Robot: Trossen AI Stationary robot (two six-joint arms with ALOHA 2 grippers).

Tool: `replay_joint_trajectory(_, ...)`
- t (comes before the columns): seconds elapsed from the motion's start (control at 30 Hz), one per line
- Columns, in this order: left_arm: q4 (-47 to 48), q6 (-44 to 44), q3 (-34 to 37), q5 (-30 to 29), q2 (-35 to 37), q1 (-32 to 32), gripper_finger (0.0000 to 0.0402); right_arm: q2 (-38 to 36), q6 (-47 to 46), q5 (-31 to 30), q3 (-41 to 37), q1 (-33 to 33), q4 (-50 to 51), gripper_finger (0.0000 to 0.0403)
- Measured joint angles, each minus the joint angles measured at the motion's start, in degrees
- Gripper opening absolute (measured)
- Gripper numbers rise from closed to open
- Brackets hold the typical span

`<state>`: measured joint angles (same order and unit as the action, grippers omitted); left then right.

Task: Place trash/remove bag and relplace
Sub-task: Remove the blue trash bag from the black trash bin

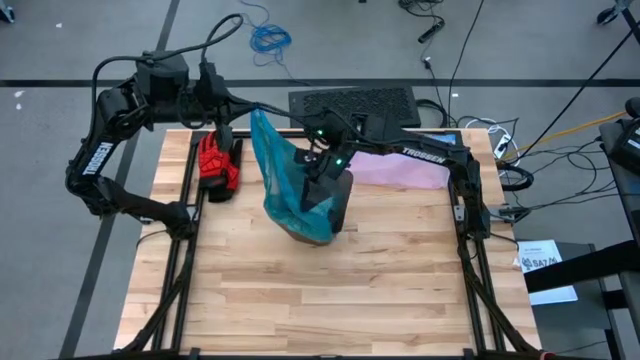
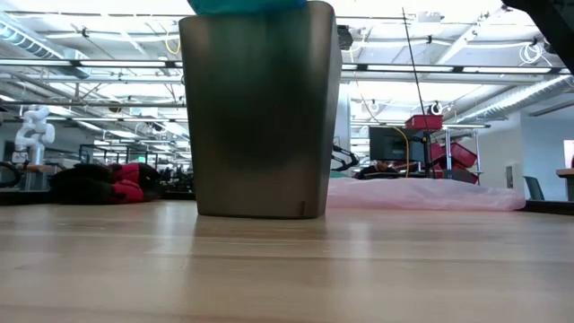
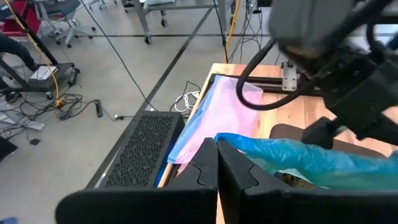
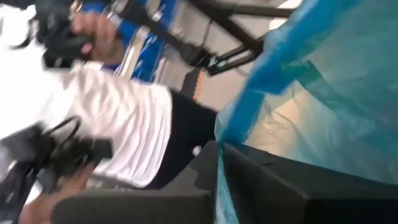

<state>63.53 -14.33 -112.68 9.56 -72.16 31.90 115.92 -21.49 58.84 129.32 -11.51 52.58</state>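
The teal bag (image 1: pixel 280 170) stretches from high at the table's far side down into the dark bin (image 1: pixel 335 205), which stands on the table near its middle. In the low view the bin (image 2: pixel 260 108) stands upright, with the bag's teal (image 2: pixel 247 4) showing above its rim. My left gripper (image 1: pixel 252 110) is shut on the bag's raised end. My right gripper (image 1: pixel 312 178) is just above the bin, shut on the bag's film. My left gripper pinches the bag's raised edge (image 3: pixel 231 142) between its two fingers, high up and on the far left of the bin. From there the film runs drawn out down toward the bin. My right gripper pinches an edge of the bag (image 4: pixel 227 134) near the bin's rim. A thin teal strip (image 4: pixel 219 186) shows between its shut fingers. I cannot tell whether it has one layer or several.
Red and black gloves (image 1: pixel 218 165) lie at the table's far left. A pale pink bag (image 1: pixel 400 168) lies flat at the far right. A black perforated panel (image 1: pixel 355 105) sits beyond the far edge. A person in a white top (image 4: pixel 124 124) stands off the table's near side.
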Motion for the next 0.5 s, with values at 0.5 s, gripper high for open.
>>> replay_joint_trajectory(0.5,4.3,0.4,0.0,-6.4,0.0,0.0,0.0,-9.3,-26.5,-41.8,0.0,4.6,1.3,0.0)
